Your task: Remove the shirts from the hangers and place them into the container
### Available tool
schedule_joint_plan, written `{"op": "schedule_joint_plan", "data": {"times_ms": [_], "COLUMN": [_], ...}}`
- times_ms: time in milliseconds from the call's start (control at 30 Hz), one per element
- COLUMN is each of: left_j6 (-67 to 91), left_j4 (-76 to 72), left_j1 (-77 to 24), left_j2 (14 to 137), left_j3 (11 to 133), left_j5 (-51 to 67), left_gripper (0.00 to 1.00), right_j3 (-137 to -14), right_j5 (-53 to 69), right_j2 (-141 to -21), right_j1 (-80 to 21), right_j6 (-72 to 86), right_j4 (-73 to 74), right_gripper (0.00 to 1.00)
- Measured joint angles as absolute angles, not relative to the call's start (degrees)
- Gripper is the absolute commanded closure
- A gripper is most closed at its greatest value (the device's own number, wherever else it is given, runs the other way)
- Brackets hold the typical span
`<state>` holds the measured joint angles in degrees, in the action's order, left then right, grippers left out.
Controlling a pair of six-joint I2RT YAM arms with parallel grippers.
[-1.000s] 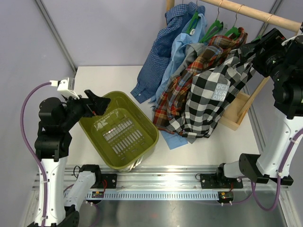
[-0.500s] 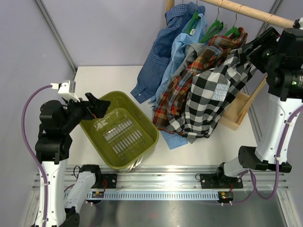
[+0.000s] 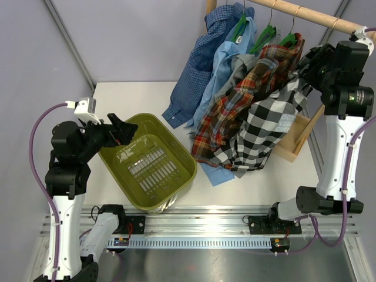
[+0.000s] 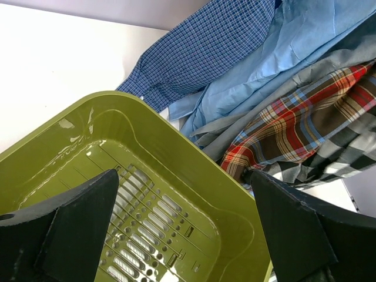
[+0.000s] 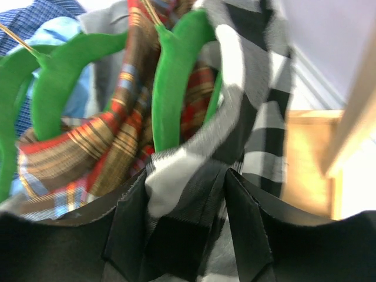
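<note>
My R tool (image 5: pixel 185 176) pinches check shirt (image 3: pixel 264 126) by hanger (image 5: pixel 176 76); L tool (image 4: pixel 182 176) wide open, empty, over tub (image 4: pixel 194 155). Next: pull shirt free.

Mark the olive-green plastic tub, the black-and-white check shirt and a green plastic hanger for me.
olive-green plastic tub (image 3: pixel 174 148): top view, right inner wall.
black-and-white check shirt (image 3: pixel 264 126): top view, front panel.
green plastic hanger (image 5: pixel 174 76): right wrist view, sloping arm.
</note>
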<state>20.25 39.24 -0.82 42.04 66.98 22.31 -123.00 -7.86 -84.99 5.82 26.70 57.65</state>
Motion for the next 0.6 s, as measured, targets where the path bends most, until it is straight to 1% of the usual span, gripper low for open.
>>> {"op": "schedule_joint_plan", "data": {"times_ms": [67,100,167,333,400,433,467,600], "left_j6": [20.1,20.1,20.1,20.0,19.9,19.9,19.9,19.9], "left_j4": [39.3,39.2,39.1,38.8,38.7,38.7,38.7,38.7], "left_j1": [-0.8,-0.8,-0.8,-0.8,-0.9,-0.9,-0.9,-0.9], "left_j2": [42.1,42.1,42.1,42.8,43.1,43.2,43.2,43.2], "left_j3": [67.0,66.9,66.9,66.9,66.9,66.9,66.9,66.9], "left_j5": [22.3,22.3,22.3,22.8,23.0,23.0,23.1,23.4], "left_gripper": [0.01,0.01,0.01,0.01,0.01,0.01,0.01,0.01], "right_j3": [-120.4,-119.1,-117.2,-115.7,-115.7,-115.7,-115.7,-116.2], "right_j5": [-9.0,-9.3,-9.7,-9.4,-8.7,-8.1,-7.6,-6.2], "right_j2": [-82.7,-81.5,-79.5,-78.3,-78.6,-78.8,-78.9,-79.4], "right_j1": [6.2,6.6,7.6,9.0,9.0,9.0,9.0,9.1], "right_j6": [25.7,25.4,24.8,22.7,21.6,21.1,20.6,19.3], "right_j4": [57.2,57.0,56.7,55.6,55.4,55.2,55.0,54.7], "right_gripper": [0.46,0.50,0.55,0.79,0.85,0.95,1.00,1.00]}}
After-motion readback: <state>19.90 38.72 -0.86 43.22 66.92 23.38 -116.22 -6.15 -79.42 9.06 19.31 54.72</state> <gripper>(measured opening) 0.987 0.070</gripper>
